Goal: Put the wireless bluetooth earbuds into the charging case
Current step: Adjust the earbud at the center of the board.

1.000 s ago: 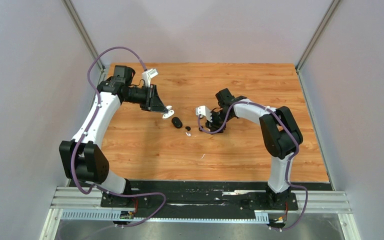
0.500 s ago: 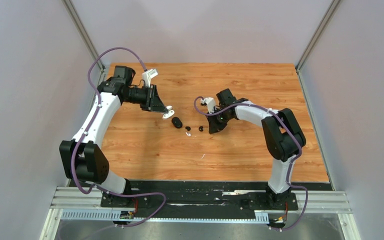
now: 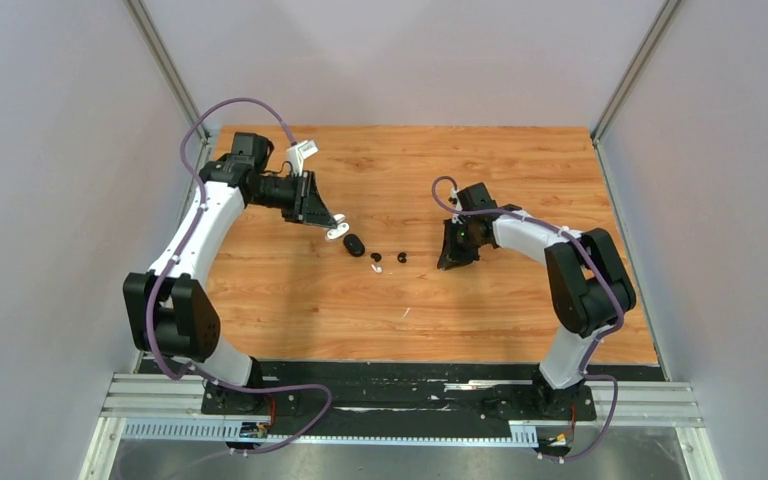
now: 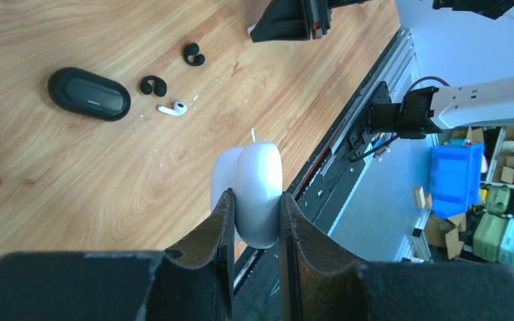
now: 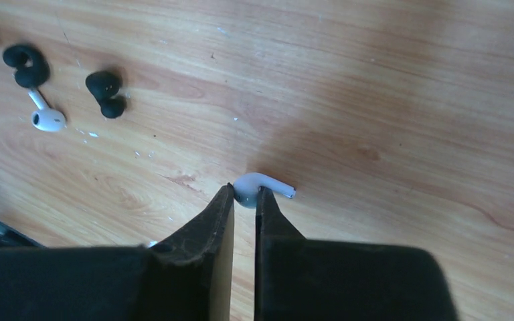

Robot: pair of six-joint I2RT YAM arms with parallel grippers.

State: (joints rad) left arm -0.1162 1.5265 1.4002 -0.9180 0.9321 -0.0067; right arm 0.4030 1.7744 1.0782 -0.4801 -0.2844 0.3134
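Observation:
My left gripper [image 4: 255,196] is shut on a white charging case [image 4: 249,180] and holds it above the table; it also shows in the top view [image 3: 337,231]. My right gripper [image 5: 245,194] is shut on the head of a white earbud [image 5: 262,183], stem pointing right, close over the wood. A black case [image 4: 88,93] lies shut on the table [image 3: 354,243]. Beside it lie two black earbuds [image 4: 152,85] [image 4: 193,55] and a second white earbud [image 4: 173,108]. The right wrist view shows them at its upper left [image 5: 27,63] [image 5: 106,92] [image 5: 47,119].
The wooden table [image 3: 480,170] is walled by grey panels at the left, back and right. A black rail [image 3: 400,375] runs along its near edge. The right gripper [image 3: 452,258] sits just right of the loose earbuds.
My right arm has swung to the right, away from the loose earbuds, and turned its wrist; a black earbud it covered now shows. The left arm has barely moved.

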